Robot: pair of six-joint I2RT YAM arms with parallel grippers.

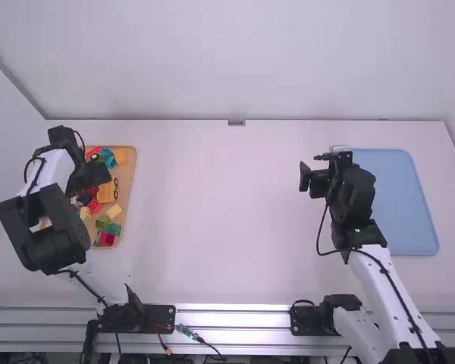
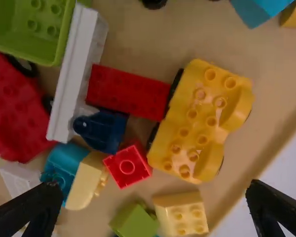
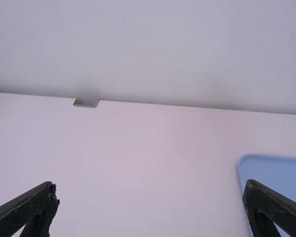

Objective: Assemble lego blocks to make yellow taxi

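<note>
While the left gripper (image 1: 97, 176) hung over the brown tray (image 1: 128, 173), the yellow car base (image 2: 192, 118) lay inside

Blocks (image 2: 128, 91) sat beside it, at left. Fingers stood apart on that gripper and on the right gripper (image 1: 309, 171), near the blue tray (image 1: 406, 205) at right.

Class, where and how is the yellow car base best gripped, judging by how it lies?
Probably from straight above, across its narrower width, near the end farther from the small red block. The yellow car base lies studs up, longer than wide, and the long red brick crowds the middle of one long side, leaving more room at that end.
</note>
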